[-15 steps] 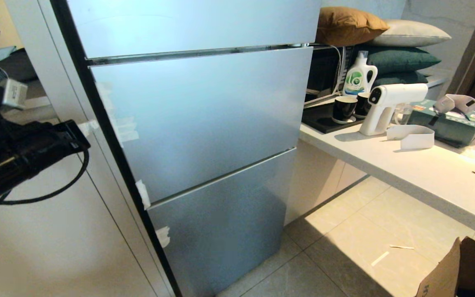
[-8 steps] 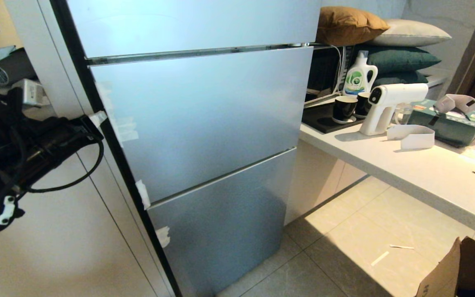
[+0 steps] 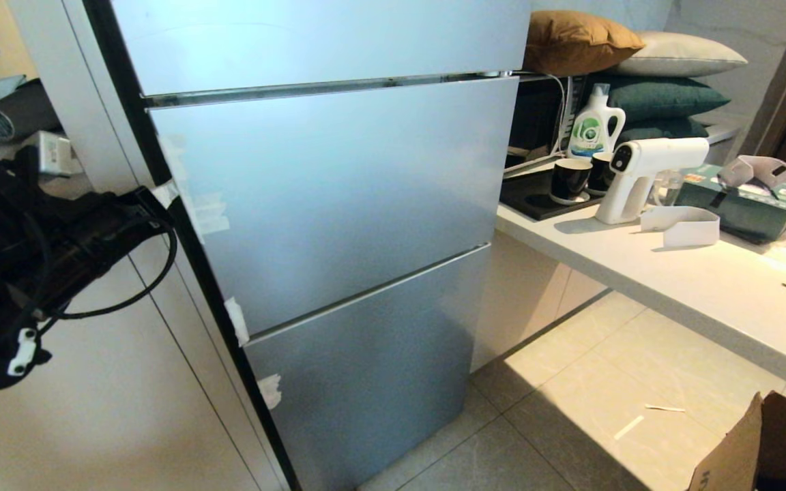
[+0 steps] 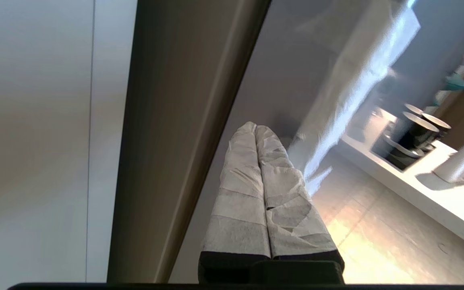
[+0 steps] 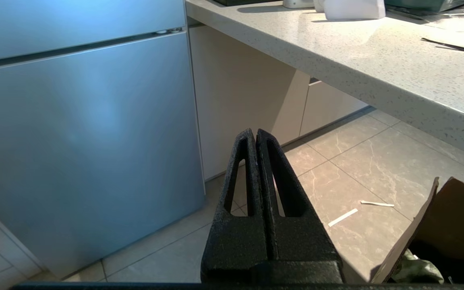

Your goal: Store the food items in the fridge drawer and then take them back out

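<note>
stage: early, nothing stored | fridge (image 3: 338,204): all panels shut, drawer unseen | food: none seen | left tool (image 4: 256,131): clenched, empty, at fridge's left edge | right tool (image 5: 255,135): clenched, empty, beside fridge's lowest panel

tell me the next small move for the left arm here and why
Probably ease the left tool into the fridge's side edge to start prying the middle panel out. All three panels look closed, no food shows, and the tool's shut tips sit right at that edge.
</note>
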